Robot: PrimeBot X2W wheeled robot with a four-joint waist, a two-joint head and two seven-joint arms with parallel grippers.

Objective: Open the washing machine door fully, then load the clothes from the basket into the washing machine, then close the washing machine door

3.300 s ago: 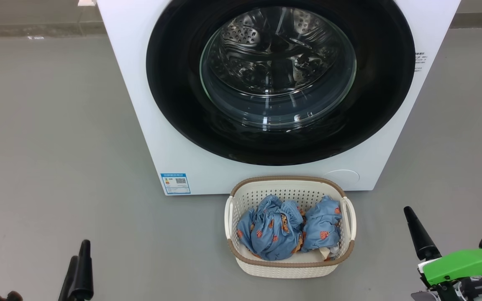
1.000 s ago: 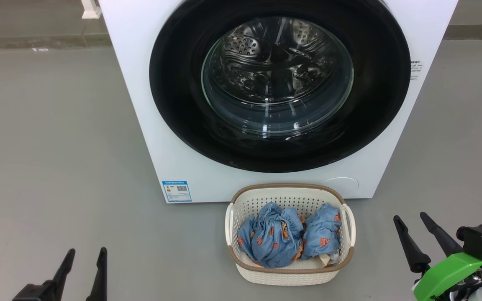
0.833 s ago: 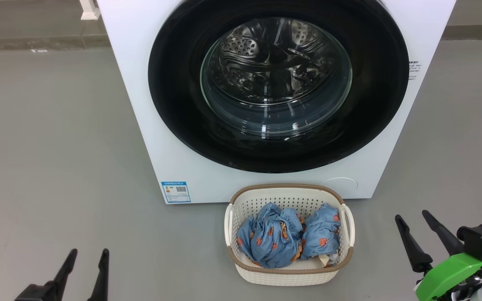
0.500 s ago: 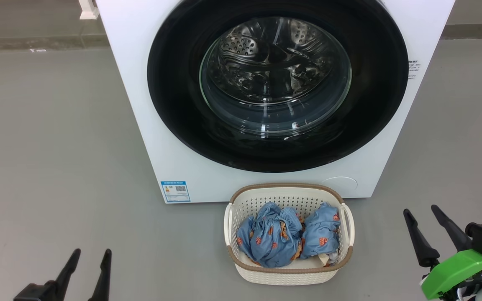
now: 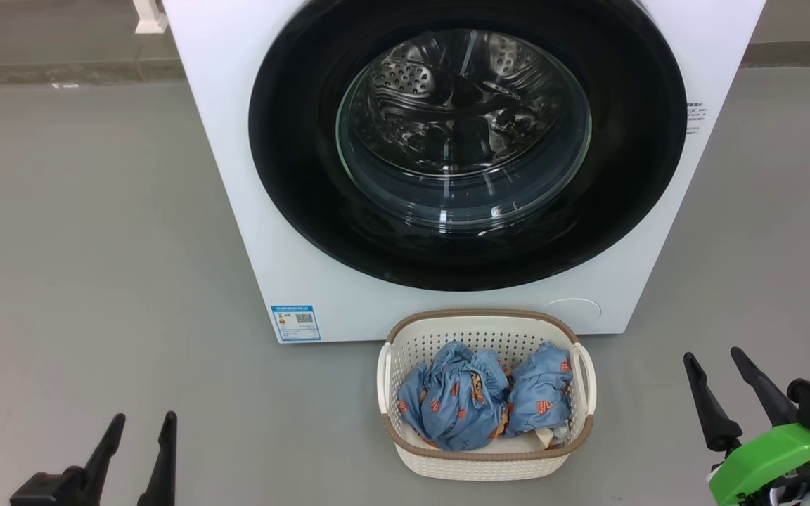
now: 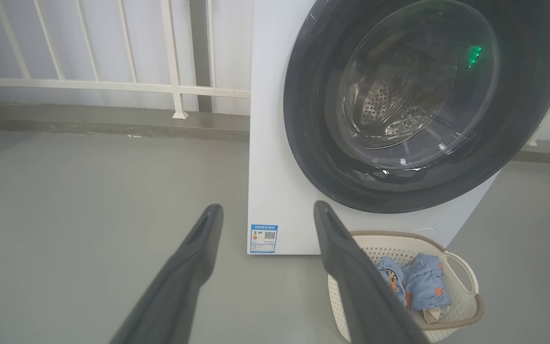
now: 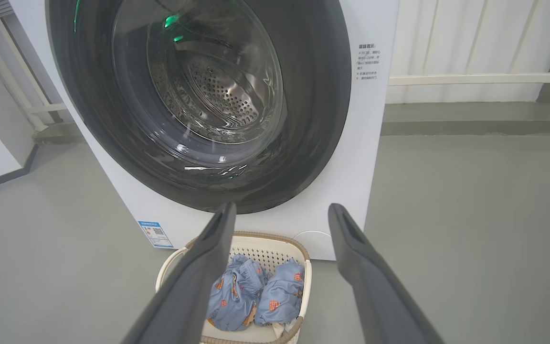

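The white washing machine (image 5: 236,140) (image 6: 270,143) (image 7: 365,157) stands ahead with its round black-rimmed door (image 5: 292,140) (image 6: 313,119) (image 7: 322,95) shut flat against the front. On the floor before it sits the cream basket (image 5: 486,467) (image 6: 461,267) (image 7: 265,246), holding bunched light blue clothes (image 5: 461,397) (image 6: 420,286) (image 7: 251,296). My left gripper (image 5: 143,419) (image 6: 268,208) is open, low at the left, far from the basket. My right gripper (image 5: 713,353) (image 7: 280,206) is open, right of the basket, holding nothing.
Grey floor (image 5: 81,246) spreads to both sides of the machine. A white railing (image 6: 112,86) (image 7: 470,79) and a low kerb run behind it. A blue label (image 5: 295,322) marks the machine's lower left corner.
My right gripper, edge-on 3.3 s ago, has turned to show two spread fingers and drifted slightly right. My left gripper's fingers now show spread. The head camera tilted slightly.
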